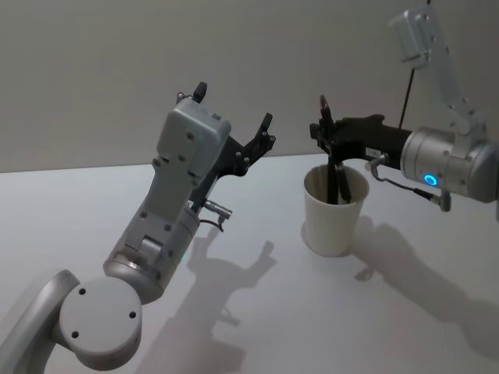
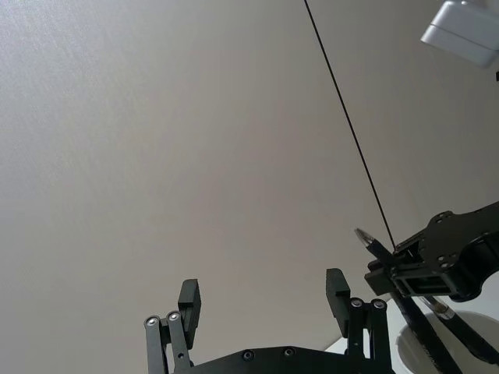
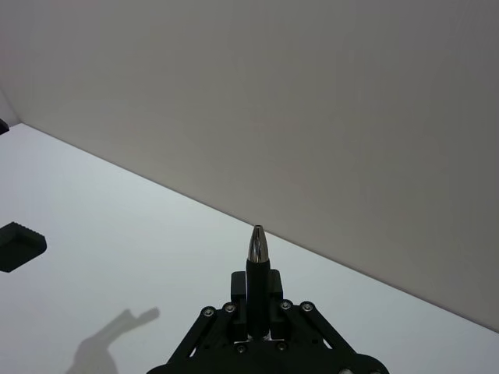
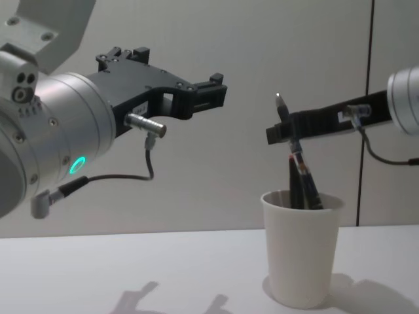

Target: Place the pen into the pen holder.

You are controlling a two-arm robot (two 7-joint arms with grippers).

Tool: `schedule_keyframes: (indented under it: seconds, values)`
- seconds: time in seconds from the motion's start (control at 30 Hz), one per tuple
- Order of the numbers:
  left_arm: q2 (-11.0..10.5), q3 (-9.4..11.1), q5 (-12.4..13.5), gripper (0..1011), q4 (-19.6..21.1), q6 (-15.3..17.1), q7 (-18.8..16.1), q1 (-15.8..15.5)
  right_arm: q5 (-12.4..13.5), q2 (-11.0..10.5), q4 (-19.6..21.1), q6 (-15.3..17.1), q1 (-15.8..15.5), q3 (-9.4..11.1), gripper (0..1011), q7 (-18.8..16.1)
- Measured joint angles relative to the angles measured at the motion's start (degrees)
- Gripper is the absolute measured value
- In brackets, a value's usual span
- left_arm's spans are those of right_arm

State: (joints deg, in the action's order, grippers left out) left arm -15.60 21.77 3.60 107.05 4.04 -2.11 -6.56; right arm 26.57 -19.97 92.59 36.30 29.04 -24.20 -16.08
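White table point(image 1: 257, 312), plain grey wall behind. Right gripper point(image 1: 327, 136): clamped on pen point(image 4: 292, 154), upright, lower end inside pen holder point(image 4: 302, 252), beside another pen in it. Left gripper point(image 1: 234, 117): fingers spread, empty, raised left of cup.

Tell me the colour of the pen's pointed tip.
Silver on the black-barrelled pen, clearest in the right wrist view.

dim, soft shadows on table point(image 1: 257, 312)
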Motion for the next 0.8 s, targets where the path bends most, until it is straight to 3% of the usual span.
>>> schedule_keyframes:
  seconds: [0.23,0.8]
  values:
    - [0.0,0.0,0.0,1001,0.0,0.0,0.0,0.0,-0.1,0.2,-0.5,0.1,0.0,-0.2,145,-0.5]
    - [0.0,0.0,0.0,1001,0.0,0.0,0.0,0.0,-0.2,0.4,-1.0,0.1,0.1,-0.5,647,-0.9]
